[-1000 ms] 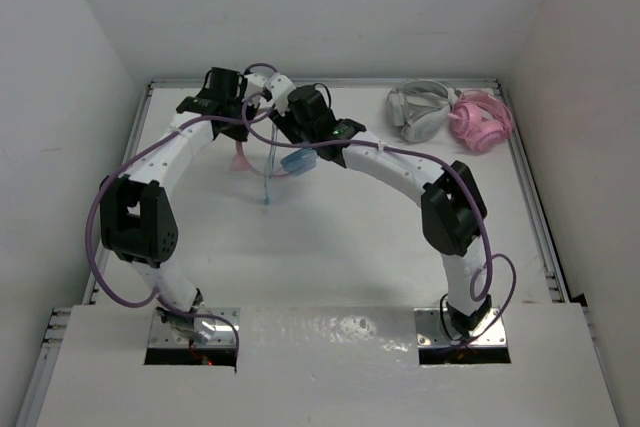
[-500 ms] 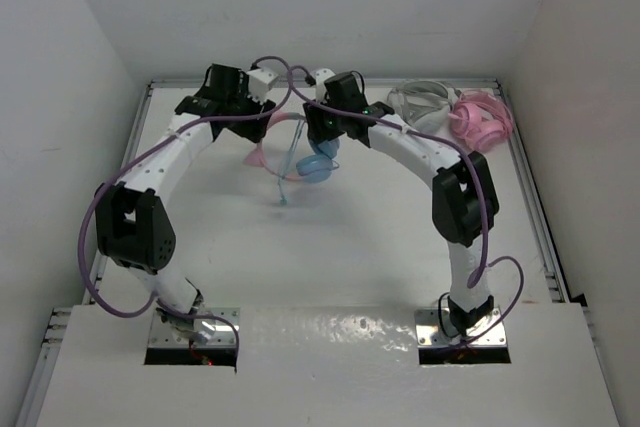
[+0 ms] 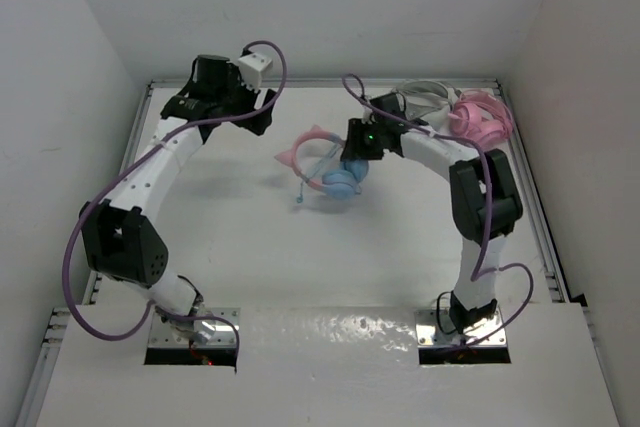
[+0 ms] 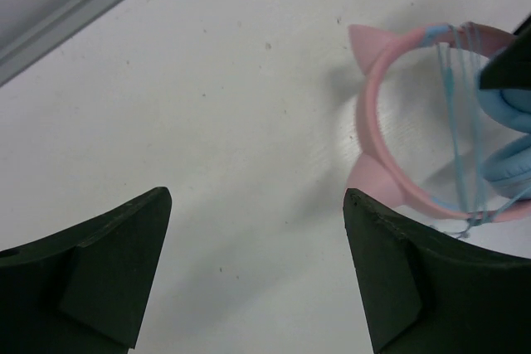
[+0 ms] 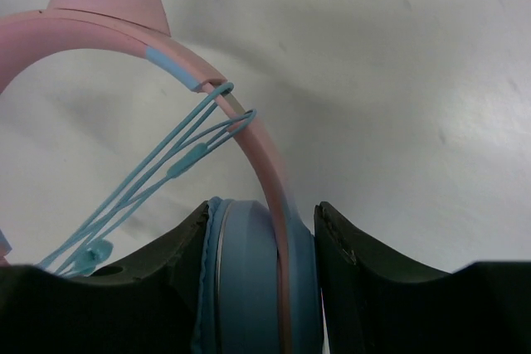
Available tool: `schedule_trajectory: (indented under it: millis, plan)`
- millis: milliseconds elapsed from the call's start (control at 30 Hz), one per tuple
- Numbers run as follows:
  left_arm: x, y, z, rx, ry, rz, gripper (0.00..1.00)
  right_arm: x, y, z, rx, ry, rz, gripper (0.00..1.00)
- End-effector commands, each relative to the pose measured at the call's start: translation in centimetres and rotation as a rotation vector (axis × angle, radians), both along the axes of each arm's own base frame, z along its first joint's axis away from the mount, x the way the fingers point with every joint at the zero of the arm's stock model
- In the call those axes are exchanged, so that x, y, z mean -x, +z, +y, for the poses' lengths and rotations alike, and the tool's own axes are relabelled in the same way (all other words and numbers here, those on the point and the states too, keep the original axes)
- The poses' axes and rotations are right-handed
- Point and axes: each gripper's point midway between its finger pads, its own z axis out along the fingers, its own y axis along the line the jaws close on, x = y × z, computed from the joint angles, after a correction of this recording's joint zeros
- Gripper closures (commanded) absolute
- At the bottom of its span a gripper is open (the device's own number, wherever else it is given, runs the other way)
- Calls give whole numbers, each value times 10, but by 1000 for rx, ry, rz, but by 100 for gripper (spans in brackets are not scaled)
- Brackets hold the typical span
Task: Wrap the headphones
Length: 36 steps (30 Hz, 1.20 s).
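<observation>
R gripper (image 5: 261, 234) clamps headphones (image 3: 341, 181) ear cup; L gripper (image 4: 257, 201) spread, apart.

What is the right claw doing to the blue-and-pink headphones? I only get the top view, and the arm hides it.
Observer: The right claw grips the headphones, one finger on each side of a blue ear cup.
Operator: Is anything wound up yet?
Observer: Several loops of cable hang over the pink headband.
Operator: And the other arm?
Observer: The left claw is open and empty above the table, apart from the headphones.
</observation>
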Motion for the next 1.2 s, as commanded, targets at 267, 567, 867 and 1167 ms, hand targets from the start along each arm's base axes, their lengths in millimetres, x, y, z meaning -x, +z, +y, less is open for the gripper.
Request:
schedule_trajectory:
  millis: [267, 567, 867, 1167]
  plan:
    - [4, 11, 10, 51, -3, -92, 18, 45, 52, -129, -264, -383, -92, 100]
    - [4, 0, 11, 72, -17, -74, 18, 93, 25, -256, -226, -759, -108, 100]
    - [5, -7, 12, 72, -19, -65, 18, 124, 27, -354, -216, -1090, -141, 100]
    - [1, -19, 17, 61, -9, -42, 18, 147, 27, -408, -6, -1281, -158, 100]
